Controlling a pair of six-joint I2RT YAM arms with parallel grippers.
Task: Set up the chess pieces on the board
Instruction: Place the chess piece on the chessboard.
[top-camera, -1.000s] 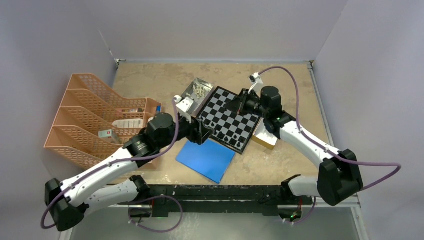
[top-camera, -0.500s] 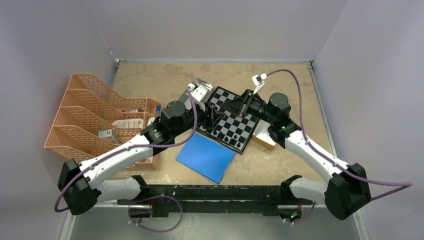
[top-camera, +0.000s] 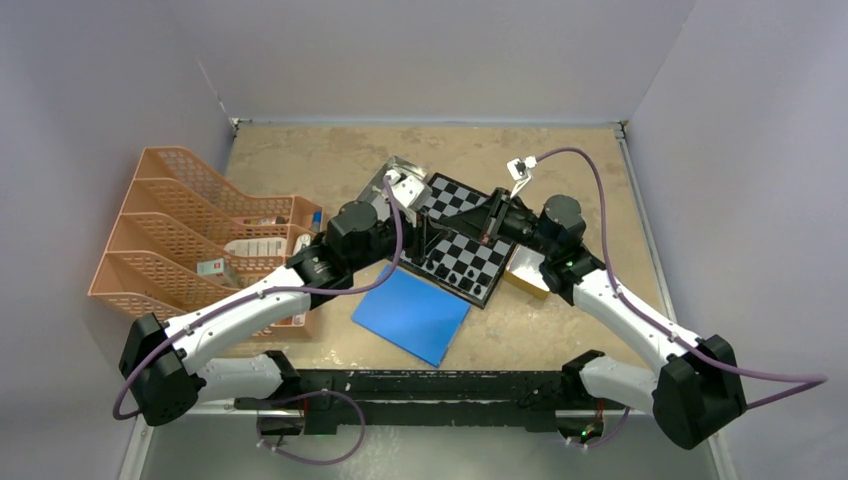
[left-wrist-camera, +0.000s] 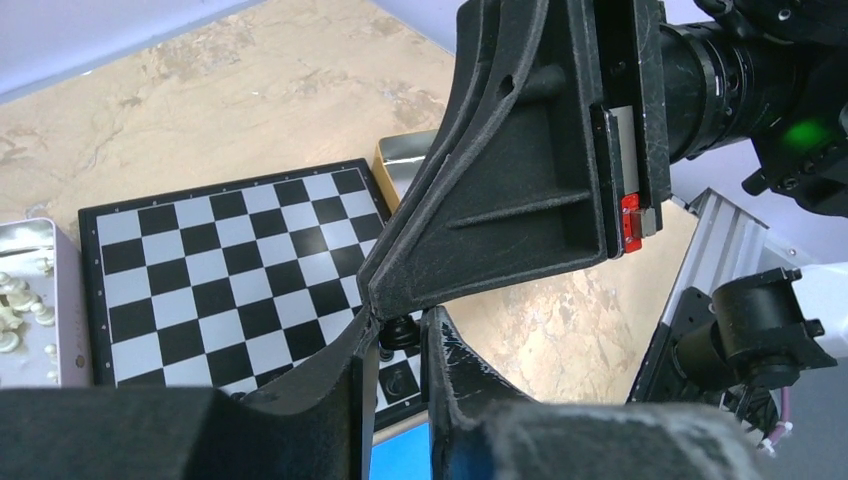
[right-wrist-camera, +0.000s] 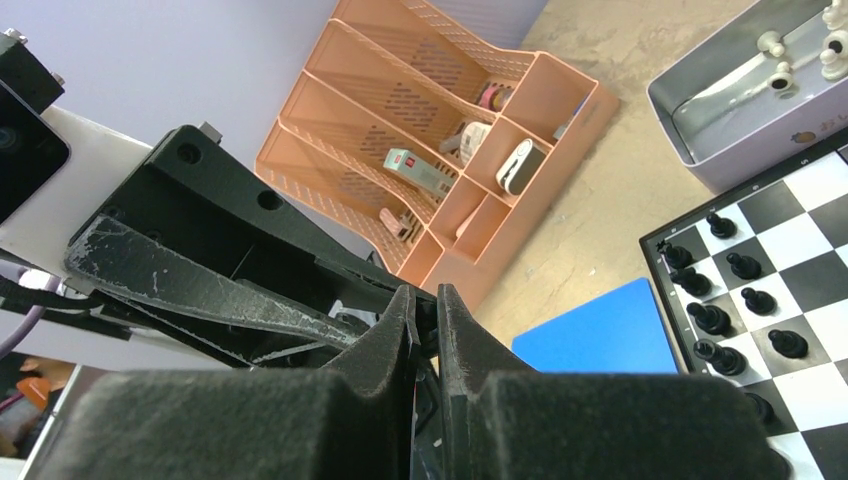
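No writing is legible; the tin's (right-wrist-camera: 745, 140) orange mark is blurring out. Over the board's (top-camera: 455, 195) left side, the left pincer (left-wrist-camera: 398, 330) is pinching a black piece (left-wrist-camera: 401, 336), having narrowed from wide. The right pincer (right-wrist-camera: 427, 305) is staying closed on it too.

Plain pale lilac walls (top-camera: 450, 50) enclose a beige marbled tabletop (top-camera: 300, 150) under even, soft light.

Board (top-camera: 462, 238): black and silvery-white checks, thin dark border.
Black chess pieces (right-wrist-camera: 709, 318): glossy black.
Cream chess pieces (left-wrist-camera: 12, 318): pale cream.
Sheet (top-camera: 410, 315), board's seven o'clock: plain blue.
Rack (top-camera: 170, 190), nine o'clock: peach lattice.
Table (top-camera: 300, 160): mottled beige.
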